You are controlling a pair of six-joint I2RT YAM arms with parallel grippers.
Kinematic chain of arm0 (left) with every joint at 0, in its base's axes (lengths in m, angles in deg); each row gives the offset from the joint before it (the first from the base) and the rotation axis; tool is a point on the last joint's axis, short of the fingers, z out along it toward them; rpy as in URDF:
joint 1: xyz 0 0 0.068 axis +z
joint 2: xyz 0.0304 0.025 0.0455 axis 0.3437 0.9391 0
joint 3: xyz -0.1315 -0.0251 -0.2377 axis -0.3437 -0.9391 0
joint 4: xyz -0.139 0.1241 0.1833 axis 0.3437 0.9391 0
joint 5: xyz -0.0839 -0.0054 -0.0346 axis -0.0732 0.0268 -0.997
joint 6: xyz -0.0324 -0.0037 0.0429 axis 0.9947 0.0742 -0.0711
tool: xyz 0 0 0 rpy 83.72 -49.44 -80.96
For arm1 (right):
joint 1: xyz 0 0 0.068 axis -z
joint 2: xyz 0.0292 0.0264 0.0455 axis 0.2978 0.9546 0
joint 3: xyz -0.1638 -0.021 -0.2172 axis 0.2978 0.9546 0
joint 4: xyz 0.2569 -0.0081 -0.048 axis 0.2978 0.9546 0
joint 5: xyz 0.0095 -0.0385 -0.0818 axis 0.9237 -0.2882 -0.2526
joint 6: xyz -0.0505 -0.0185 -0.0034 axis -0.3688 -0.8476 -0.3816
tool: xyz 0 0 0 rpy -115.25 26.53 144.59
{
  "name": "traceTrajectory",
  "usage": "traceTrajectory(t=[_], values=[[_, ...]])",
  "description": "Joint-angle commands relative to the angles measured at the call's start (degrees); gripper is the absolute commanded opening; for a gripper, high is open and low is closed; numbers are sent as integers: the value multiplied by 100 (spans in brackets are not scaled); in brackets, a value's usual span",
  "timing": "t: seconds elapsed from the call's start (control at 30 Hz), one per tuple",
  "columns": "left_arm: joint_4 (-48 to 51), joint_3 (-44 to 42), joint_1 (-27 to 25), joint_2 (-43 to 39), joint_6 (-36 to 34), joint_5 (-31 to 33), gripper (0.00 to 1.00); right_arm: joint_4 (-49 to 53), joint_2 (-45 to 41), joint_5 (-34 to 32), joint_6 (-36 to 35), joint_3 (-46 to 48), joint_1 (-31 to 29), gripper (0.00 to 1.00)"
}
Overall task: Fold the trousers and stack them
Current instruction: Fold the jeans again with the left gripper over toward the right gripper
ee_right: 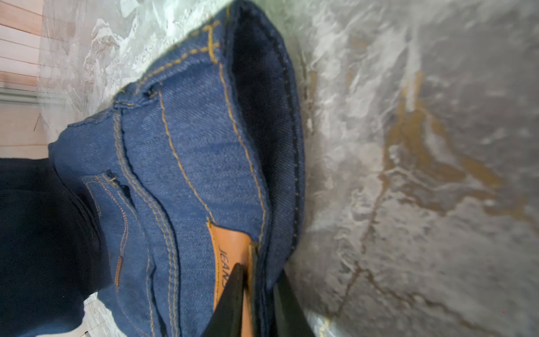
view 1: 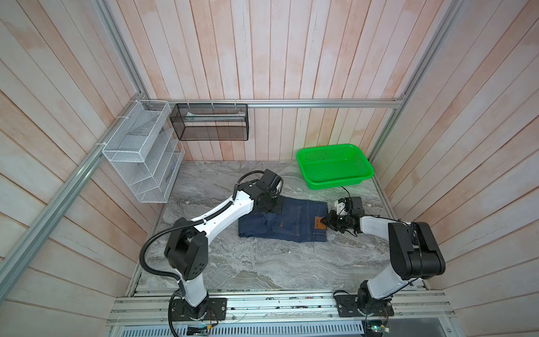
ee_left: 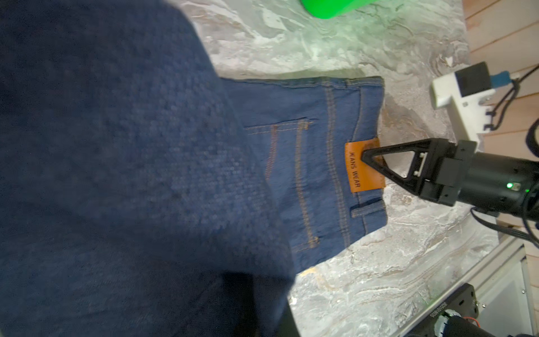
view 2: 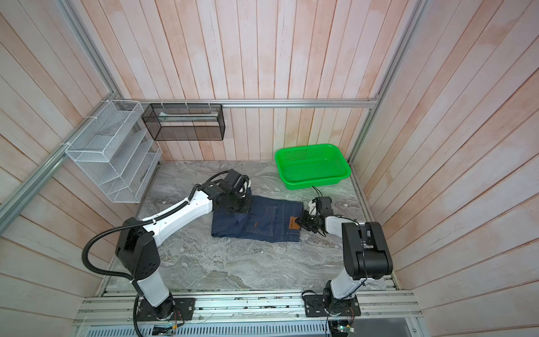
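**Meanwhile, both grippers were at the folded trousers**

The trousers [view 1: 291, 221] lay folded into a short, flat bundle near the middle of the marble table [view 1: 262, 268], back pocket up and waistband toward the right side. In both top views they sat well apart from the green basket [view 1: 335, 183], which stood in the far right corner with nothing in it.

The left gripper [view 1: 269, 205] was up above the far left corner of the bundle. Its jaws were clenched, and a flap of dark cloth rose up to it there. In the left wrist view that same cloth hung right against the lens and hid the fingers – only the pocket end of the trousers [ee_left: 315, 175] showed past it.

The right gripper [view 1: 324, 222] had come in low from the right edge, at the brown patch [view 1: 317, 224] on the waistband. In the left wrist view its tip [ee_left: 363, 157] lay on the patch [ee_left: 364, 166]. In the right wrist view one of its fingers [ee_right: 233, 291] pressed on top of the patch [ee_right: 230, 248] and the other sat under the waistband, so the jaws were part open around that edge of the trousers [ee_right: 189, 146] – the layers between them.

A white wire rack [view 1: 140, 157] and a black mesh bin [view 1: 210, 122] hung on the walls beyond the left arm.
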Motion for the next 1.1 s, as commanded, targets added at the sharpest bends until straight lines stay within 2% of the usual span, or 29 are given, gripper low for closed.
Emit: traceTrajectory(t=[0.0, 0.23, 0.73, 0.83, 0.9, 1.0, 1.07], values=[[-96, 664, -383, 564, 137, -189, 0, 122, 189, 81, -21, 107, -123, 20], [398, 1770, -840, 1687, 63, -363, 0, 95, 179, 92, 30, 62, -231, 21], [667, 2869, -1127, 2694, 127, -537, 0, 104, 99, 86, 51, 29, -311, 22], [701, 2962, -1137, 2749, 131, -590, 8, 240, -26, -5, 32, -15, -312, 24], [717, 2991, -1137, 2717, 117, -586, 23, 337, -176, -161, 32, -41, -303, 26], [654, 2985, -1135, 2509, 60, -594, 46, 614, -515, -561, 32, -110, -274, 35], [596, 2978, -1137, 2277, 18, -545, 55, 819, -857, -880, 57, -153, -203, 41]])
